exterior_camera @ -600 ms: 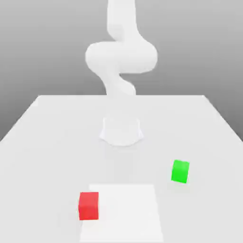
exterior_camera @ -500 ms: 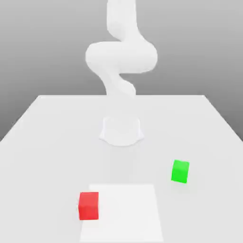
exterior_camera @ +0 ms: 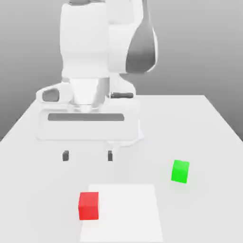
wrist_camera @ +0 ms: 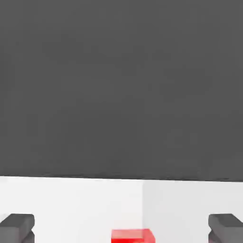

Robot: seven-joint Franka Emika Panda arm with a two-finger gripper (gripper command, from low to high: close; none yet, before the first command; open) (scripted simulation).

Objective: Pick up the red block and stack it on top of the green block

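1. The gripper (exterior_camera: pixel 88 155) hangs above the white table (exterior_camera: pixel 199 128), its two dark fingertips (exterior_camera: pixel 65 155) spread wide apart with nothing between them.
2. The red block (exterior_camera: pixel 88 206) sits on the table toward the exterior view's left, straddling the left edge of a lighter square patch (exterior_camera: pixel 126 211) (the block is free of any contact with the gripper).
3. The gripper stands above and behind the red block, roughly in line with it.
4. The green block (exterior_camera: pixel 180 171) rests on the table toward the exterior view's right, well apart from the red block and off the square patch.
5. In the hand view, the red block (wrist_camera: pixel 133 235) appears between the two fingertips (wrist_camera: pixel 17 227), with its top face visible and clear table on either side.
6. Both blocks sit flat and upright; neither is stacked.
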